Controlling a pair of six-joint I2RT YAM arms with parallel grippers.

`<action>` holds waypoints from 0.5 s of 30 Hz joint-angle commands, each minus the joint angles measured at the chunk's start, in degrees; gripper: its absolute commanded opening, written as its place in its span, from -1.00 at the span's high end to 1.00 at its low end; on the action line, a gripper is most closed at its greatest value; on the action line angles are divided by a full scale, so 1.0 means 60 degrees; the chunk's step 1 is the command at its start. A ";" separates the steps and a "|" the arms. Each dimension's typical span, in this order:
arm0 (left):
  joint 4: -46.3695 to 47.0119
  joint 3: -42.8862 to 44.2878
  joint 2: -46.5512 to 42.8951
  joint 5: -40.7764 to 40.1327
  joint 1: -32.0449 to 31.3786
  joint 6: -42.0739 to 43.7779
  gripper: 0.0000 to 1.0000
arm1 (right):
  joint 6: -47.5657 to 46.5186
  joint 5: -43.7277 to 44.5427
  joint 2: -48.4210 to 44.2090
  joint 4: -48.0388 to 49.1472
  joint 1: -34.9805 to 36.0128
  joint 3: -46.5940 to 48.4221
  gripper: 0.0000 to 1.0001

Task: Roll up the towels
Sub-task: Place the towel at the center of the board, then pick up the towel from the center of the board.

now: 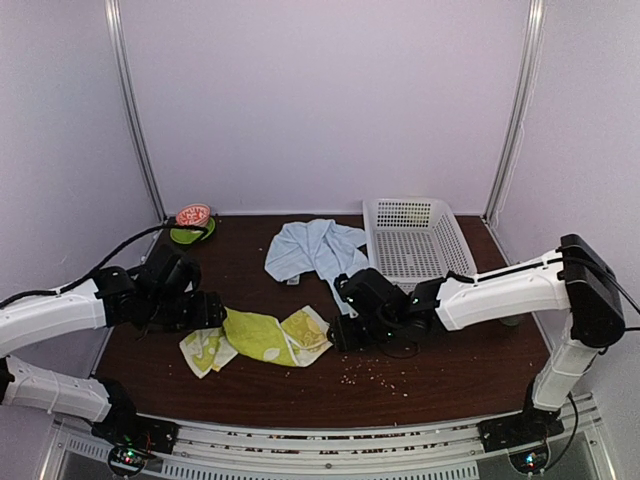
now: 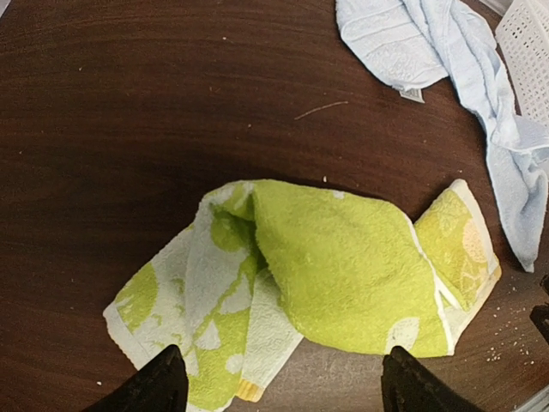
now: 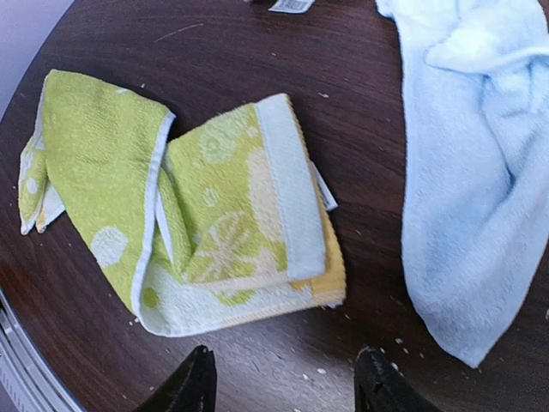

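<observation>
The yellow-green patterned towel [image 1: 262, 338] lies crumpled and partly folded on the dark table, between my two grippers. It fills the left wrist view [image 2: 334, 275] and shows folded in the right wrist view [image 3: 197, 215]. The light-blue towel [image 1: 312, 250] lies bunched behind it, also in the left wrist view [image 2: 463, 69] and the right wrist view [image 3: 472, 172]. My left gripper [image 1: 205, 312] is open and empty at the towel's left end [image 2: 279, 382]. My right gripper [image 1: 345, 330] is open and empty at its right end [image 3: 283, 386].
A white plastic basket [image 1: 415, 240] stands at the back right, its corner in the left wrist view [image 2: 527, 34]. A red and green bowl [image 1: 192, 222] sits at the back left. Small white crumbs [image 1: 375, 372] lie on the table in front of the right gripper.
</observation>
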 commanded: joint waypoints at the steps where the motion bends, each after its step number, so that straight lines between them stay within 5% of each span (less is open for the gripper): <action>1: 0.0016 -0.0169 -0.0156 -0.0376 0.0042 0.0156 -0.59 | -0.0572 -0.0314 0.0829 -0.0341 0.0045 0.1202 -0.06; 7: 0.0043 -0.0252 -0.0083 -0.0431 0.0042 0.0259 -0.58 | -0.0864 -0.0206 0.2224 -0.1604 0.0035 0.2713 -0.06; 15: 0.0284 -0.0512 -0.0009 -0.0363 0.0053 0.0307 -0.58 | 0.0832 -0.0334 0.2247 -0.0979 -0.0493 0.2225 -0.06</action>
